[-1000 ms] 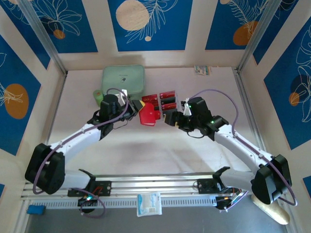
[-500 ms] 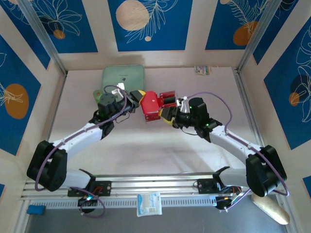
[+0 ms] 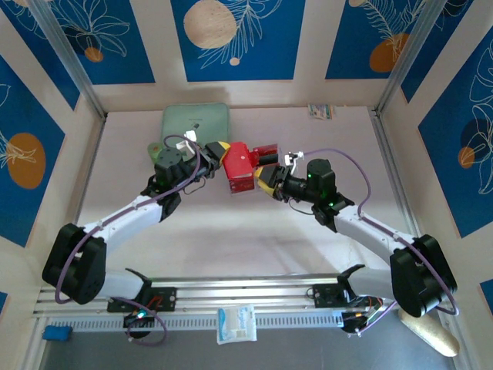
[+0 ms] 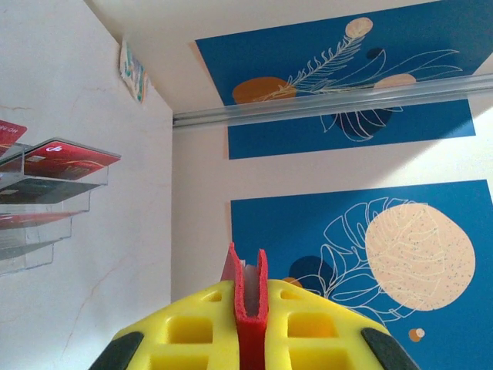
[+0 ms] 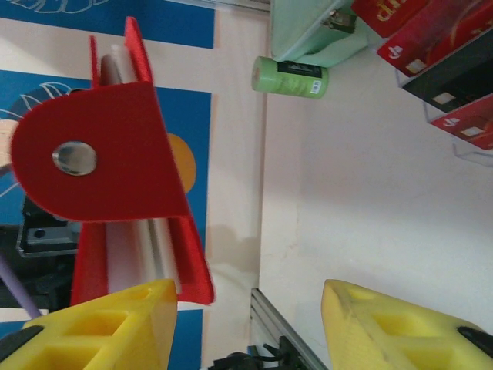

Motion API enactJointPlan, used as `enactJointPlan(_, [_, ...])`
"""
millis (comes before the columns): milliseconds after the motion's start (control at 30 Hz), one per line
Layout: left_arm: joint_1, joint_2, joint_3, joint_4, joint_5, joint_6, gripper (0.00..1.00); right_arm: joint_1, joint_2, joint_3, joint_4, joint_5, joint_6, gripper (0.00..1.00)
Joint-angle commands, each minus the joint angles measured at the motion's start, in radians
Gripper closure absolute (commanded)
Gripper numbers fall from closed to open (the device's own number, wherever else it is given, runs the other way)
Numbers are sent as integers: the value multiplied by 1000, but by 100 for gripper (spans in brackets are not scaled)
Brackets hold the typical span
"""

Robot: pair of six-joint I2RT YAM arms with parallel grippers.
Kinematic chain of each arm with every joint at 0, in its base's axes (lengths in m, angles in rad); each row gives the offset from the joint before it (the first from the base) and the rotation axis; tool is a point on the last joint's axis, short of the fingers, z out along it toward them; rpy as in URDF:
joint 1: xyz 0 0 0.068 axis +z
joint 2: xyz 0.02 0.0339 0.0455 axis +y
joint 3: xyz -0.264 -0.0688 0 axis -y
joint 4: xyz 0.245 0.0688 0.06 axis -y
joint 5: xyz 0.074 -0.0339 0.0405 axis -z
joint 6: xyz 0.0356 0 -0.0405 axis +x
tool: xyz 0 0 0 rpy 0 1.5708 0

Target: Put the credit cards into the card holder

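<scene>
- the left fingers (image 3: pixel 218 148) (image 4: pixel 192 331) are pressed together on one edge of the card holder (image 3: pixel 239 165) (image 4: pixel 246 297), pinching the red wallet so it is held up off the bench (image 3: pixel 231 239)
- the card holder hangs between the two arms, over the middle of the bench and nearer its far edge; in the right wrist view its rounded snap tab (image 5: pixel 92 158) faces the camera, with pale sleeves showing between the red covers
- the right fingers (image 3: pixel 266 181) (image 5: pixel 100 327) are spread, with bare bench showing in the gap; one finger sits right at the lower edge of the card holder (image 5: pixel 115 254), but i cannot tell whether it touches
- the credit cards (image 3: pixel 266 149) (image 4: pixel 62 156) (image 5: pixel 431 46), red and black-and-red, rest in a clear tiered stand (image 4: pixel 46 208) (image 5: pixel 474 154) beneath the card holder and to its right
- a mint-green zip case (image 3: pixel 195 123) (image 5: pixel 308 31) lies by the far edge, left of centre, with a small green roll (image 3: pixel 156 153) (image 5: pixel 291 77) beside its left side
</scene>
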Motion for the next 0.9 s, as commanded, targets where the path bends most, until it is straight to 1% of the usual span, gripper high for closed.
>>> enactJointPlan(0, [-9,-27,6,61,-16,-16,100,11,-16,-9,77,-6,33,47])
enactJointPlan(233, [-14,-22,7,62,-16,-15,100,27,40,5,159,-9,68,49])
enactJointPlan(600, [-31,-9,4,66,-19,-14,100,40,98,27,240,-29,100,52])
enactJointPlan(867, [-41,9,-1,78,-20,-14,100,37,105,35,248,-38,105,58])
